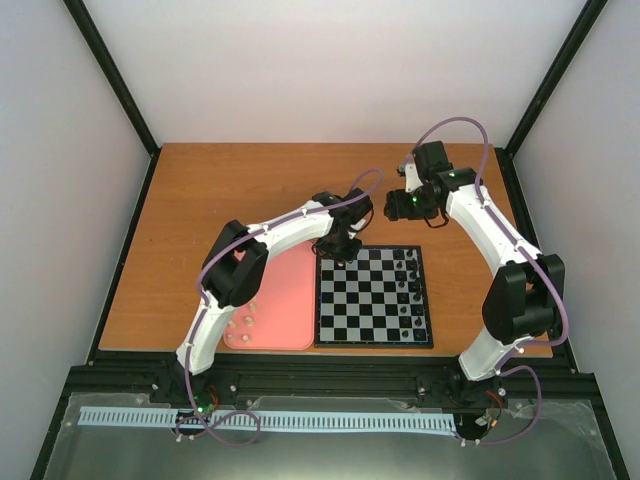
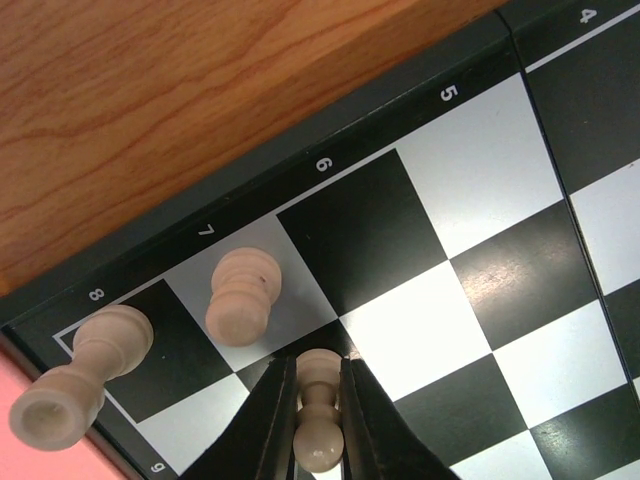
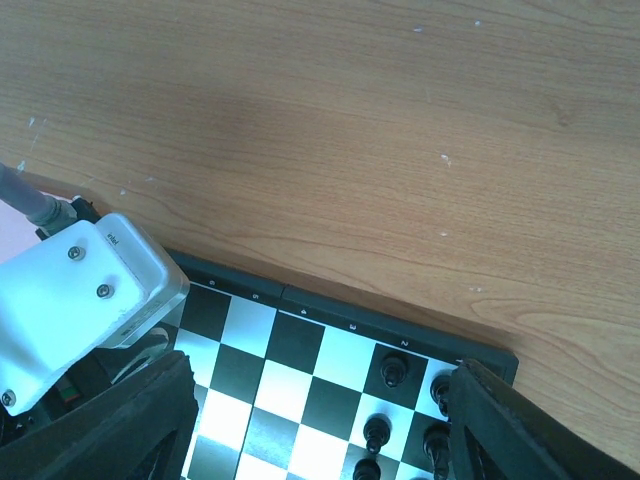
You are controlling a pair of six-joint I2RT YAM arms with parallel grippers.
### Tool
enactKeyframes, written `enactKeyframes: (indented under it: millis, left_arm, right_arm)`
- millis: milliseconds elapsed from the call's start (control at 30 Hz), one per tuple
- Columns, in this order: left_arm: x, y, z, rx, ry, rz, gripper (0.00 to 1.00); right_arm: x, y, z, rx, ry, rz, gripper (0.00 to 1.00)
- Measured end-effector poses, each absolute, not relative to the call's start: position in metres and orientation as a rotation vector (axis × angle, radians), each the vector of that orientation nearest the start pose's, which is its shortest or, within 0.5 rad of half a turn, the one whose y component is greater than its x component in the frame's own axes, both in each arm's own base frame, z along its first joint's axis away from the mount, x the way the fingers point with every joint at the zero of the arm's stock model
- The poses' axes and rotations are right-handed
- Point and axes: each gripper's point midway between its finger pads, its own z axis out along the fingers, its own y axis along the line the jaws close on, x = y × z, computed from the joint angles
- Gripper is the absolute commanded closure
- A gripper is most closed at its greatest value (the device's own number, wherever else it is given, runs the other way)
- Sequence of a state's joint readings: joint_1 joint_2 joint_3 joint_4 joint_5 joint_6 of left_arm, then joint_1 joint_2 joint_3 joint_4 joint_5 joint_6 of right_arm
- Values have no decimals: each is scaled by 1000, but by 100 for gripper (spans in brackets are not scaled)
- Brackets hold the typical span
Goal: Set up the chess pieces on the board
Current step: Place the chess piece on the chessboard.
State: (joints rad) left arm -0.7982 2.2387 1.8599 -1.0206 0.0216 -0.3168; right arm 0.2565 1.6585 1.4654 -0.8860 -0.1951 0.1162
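Left end effector [image 2: 318, 385] is over the far-left corner of the board [image 1: 373, 297], jaws closed tight on one of the cream chess pieces [image 2: 319, 425]. It's a small one with a round head, pinched between the two dark fingers [image 2: 268, 425]. The piece is one row in from the board's far edge, about level with the "7" mark. Can't tell whether its base touches the board.

Two more cream pieces stand on the board's far-edge row. One is on the corner square by the "8" [image 2: 80, 385], the other on the next square by the "7" [image 2: 243, 295]. They're apart from each other and from the held piece.

The rest of the cream pieces [image 1: 245, 322] are off the board. They're scattered on the near part of the pink tray [image 1: 285, 290], which lies flush against the board's left edge. They're too small to make out the types.

Black pieces [image 1: 405, 285] fill the board's two right-hand columns.

Right end effector [image 1: 402, 206] hangs just past the board's far edge, toward its right side, above the bare tabletop [image 1: 250, 190]. Its jaws are apart with nothing between them. The wrist view shows both fingers [image 3: 110, 430] spread wide, framing the board's far edge and a few black pieces. The left arm's white wrist camera is in that shot too, on the board's far-left side.
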Motion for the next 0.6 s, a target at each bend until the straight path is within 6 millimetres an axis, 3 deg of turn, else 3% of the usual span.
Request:
enactKeyframes:
  millis: [133,600]
  left_arm:
    - [329,-343,44,719,2916,-163,95]
    - [329,-342,43,729,2915,-154,78]
  right_arm:
    - [388,136,175,-253,2658,381,31]
    - [388,137,175,-254,2658,385,31]
